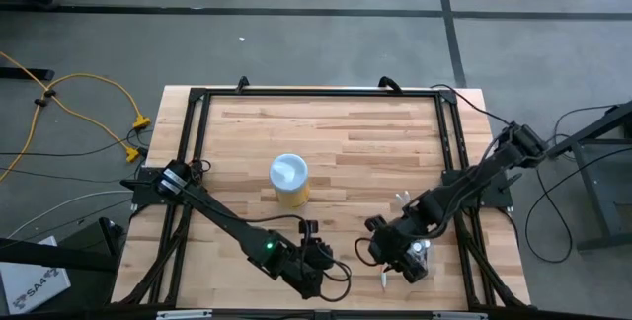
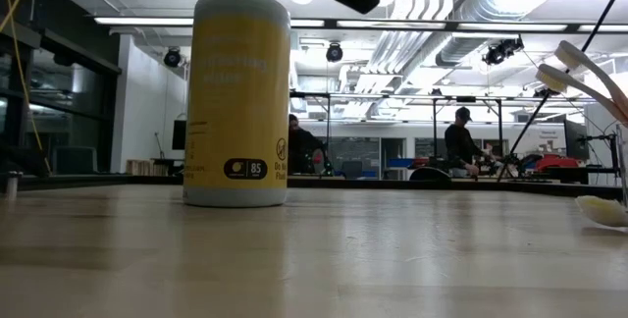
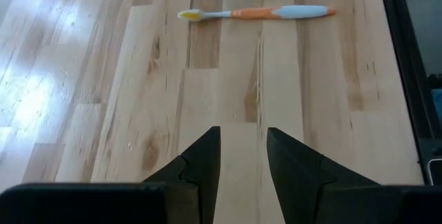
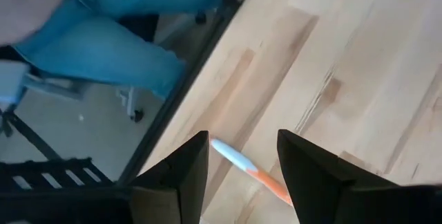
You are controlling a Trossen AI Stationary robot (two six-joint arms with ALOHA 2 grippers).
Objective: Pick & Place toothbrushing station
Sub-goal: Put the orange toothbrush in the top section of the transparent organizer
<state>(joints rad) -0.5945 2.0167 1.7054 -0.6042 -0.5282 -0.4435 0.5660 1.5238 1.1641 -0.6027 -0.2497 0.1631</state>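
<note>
An orange, white and light-blue toothbrush (image 3: 255, 13) with yellow bristles lies flat on the wooden table near its front edge (image 1: 383, 279). The clear holder cup (image 1: 421, 255) stands just right of it, with toothbrush heads (image 2: 579, 63) sticking up out of it. My right gripper (image 4: 242, 158) is open above the lying toothbrush (image 4: 248, 170), its fingers on either side of the light-blue handle end without touching. My left gripper (image 3: 243, 158) is open and empty, well above the table to the left of the toothbrush (image 1: 321, 259). I cannot make out the teal-capped bottles.
A yellow canister with a white lid (image 1: 289, 180) stands mid-table, behind both grippers. A small pale thing (image 1: 400, 200) lies behind the right gripper. A black frame (image 1: 197, 113) edges the table. A person in blue trousers (image 4: 117, 23) sits just beyond the near edge.
</note>
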